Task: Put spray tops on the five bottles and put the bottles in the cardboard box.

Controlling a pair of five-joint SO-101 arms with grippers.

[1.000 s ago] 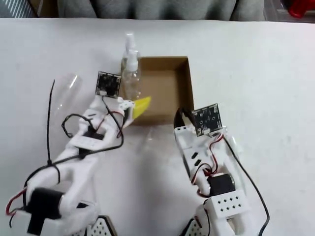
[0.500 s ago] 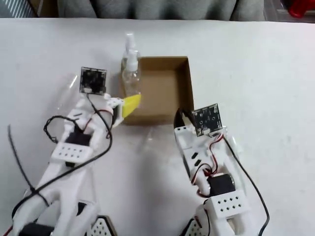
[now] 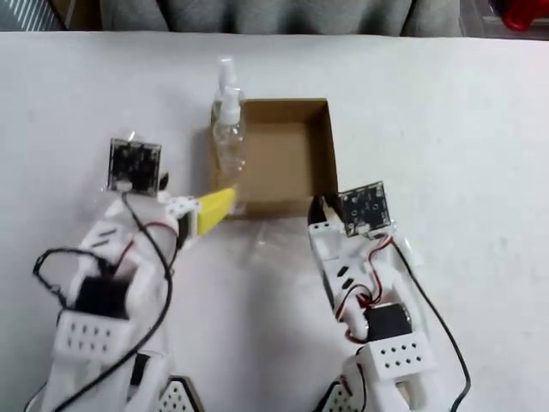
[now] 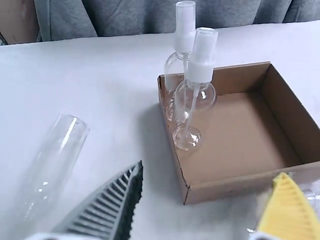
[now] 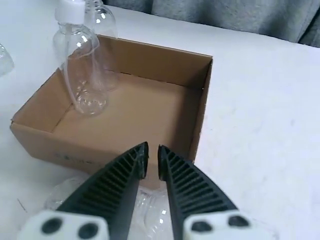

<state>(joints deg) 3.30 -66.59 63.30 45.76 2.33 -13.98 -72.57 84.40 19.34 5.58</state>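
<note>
The cardboard box (image 3: 296, 107) lies open at the table's middle. A clear bottle with a white spray top (image 3: 230, 129) (image 4: 194, 95) stands inside it by the left wall. A second topped bottle (image 4: 181, 45) (image 5: 100, 22) stands right behind it at the far left corner. A clear bottle without a top (image 4: 55, 160) lies on the table left of the box. My left gripper (image 3: 202, 215) (image 4: 200, 215) hangs open and empty off the box's front left corner. My right gripper (image 3: 322, 210) (image 5: 151, 161) is shut on nothing at the box's front right edge.
More clear bottles (image 5: 70, 197) lie on the table just in front of the box, under my right gripper. White table (image 3: 446, 129) stretches free to the right of the box. A grey cloth runs along the far edge.
My left arm has drawn back from the box's left front, away to the left and toward the near edge. The right arm has hardly moved.
</note>
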